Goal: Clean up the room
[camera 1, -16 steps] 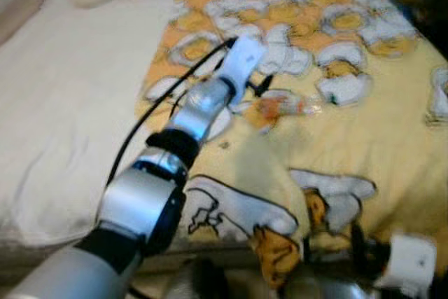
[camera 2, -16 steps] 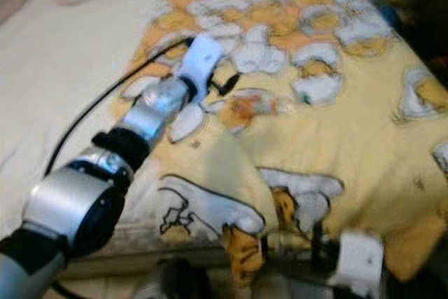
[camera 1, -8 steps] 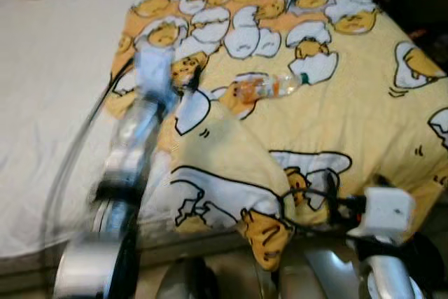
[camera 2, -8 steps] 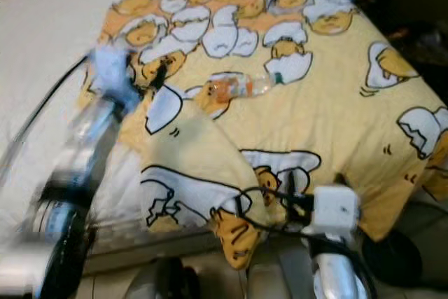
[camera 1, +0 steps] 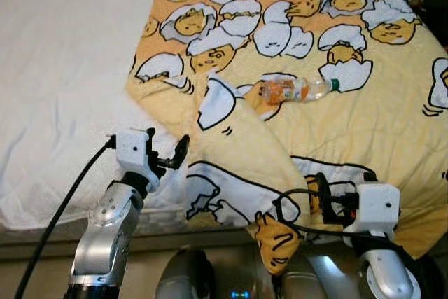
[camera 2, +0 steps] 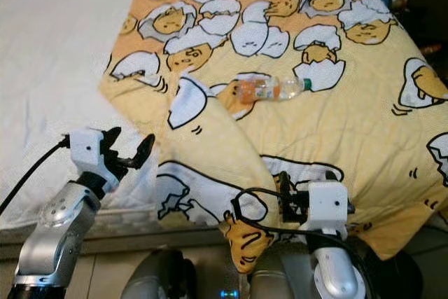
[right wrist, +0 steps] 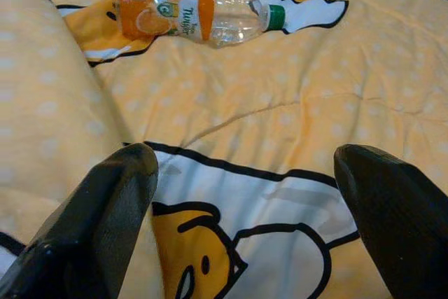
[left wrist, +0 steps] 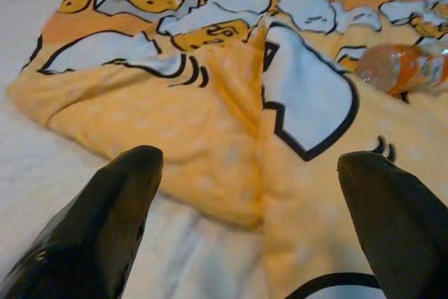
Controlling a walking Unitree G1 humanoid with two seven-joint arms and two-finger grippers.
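Left hand (camera 1: 166, 157) drawn back off rumpled fleece blanket (camera 1: 364, 113), both hands spread, clear plastic bottle (camera 1: 297, 89) lying flat

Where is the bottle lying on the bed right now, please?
The bottle lies on its side on the yellow blanket, right of the bed's middle, just beyond the folded-back corner and ahead of the right hand.
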